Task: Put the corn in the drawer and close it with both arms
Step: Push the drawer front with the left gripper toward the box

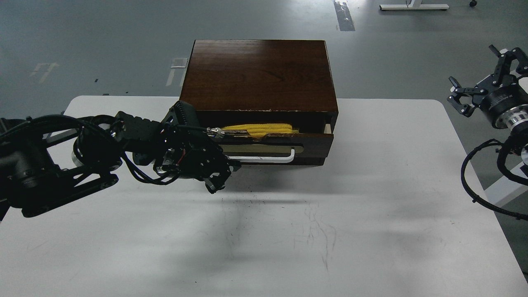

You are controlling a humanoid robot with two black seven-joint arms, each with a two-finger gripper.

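The yellow corn [260,128] lies lengthwise inside the dark brown drawer [313,144], showing only as a narrow strip above the drawer's chipped top edge. The drawer sticks out only slightly from the brown wooden box [258,74]. Its white bar handle [268,157] shows on the right; its left end is hidden behind my left gripper [225,175]. That gripper is pressed against the left part of the drawer front, and its fingers are too dark to tell apart. My right gripper [480,76] is open and empty, held high beyond the table's right edge.
The box stands at the back middle of a white table [371,206]. Black cables [474,181] hang from my right arm off the table's right side. Grey floor lies behind the table.
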